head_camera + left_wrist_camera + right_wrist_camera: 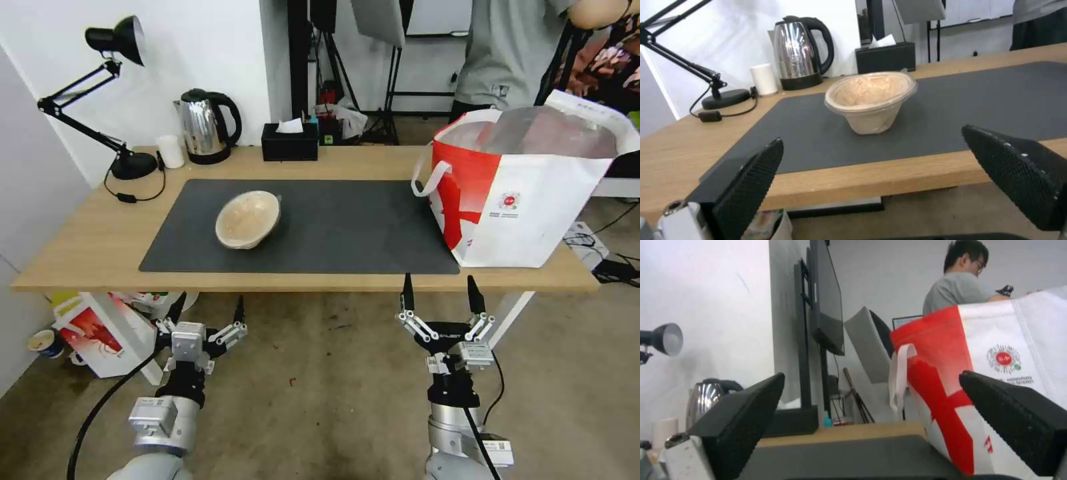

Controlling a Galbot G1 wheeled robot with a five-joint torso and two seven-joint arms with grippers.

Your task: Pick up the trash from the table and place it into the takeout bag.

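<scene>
A beige paper bowl (pixel 248 219) (pixel 870 101), the trash in view, rests upright on the dark grey mat (pixel 347 227) of the light-wood table (pixel 87 247). The white and red takeout bag (pixel 527 193) (pixel 996 386) stands open at the table's right end, its foil lining showing. In front of the table edge, my left gripper (pixel 207 312) (pixel 871 180) hangs open and holds nothing, pointed toward the bowl. My right gripper (pixel 441 293) (pixel 871 426) is also open and holds nothing, just in front of the table edge near the bag's left corner.
At the table's back stand a black desk lamp (pixel 113 100), a small white cup (pixel 171 151), a steel kettle (pixel 205 125) and a black tissue box (pixel 289 141). A person stands behind the bag. Boxes and a cup lie on the floor under the table's left end.
</scene>
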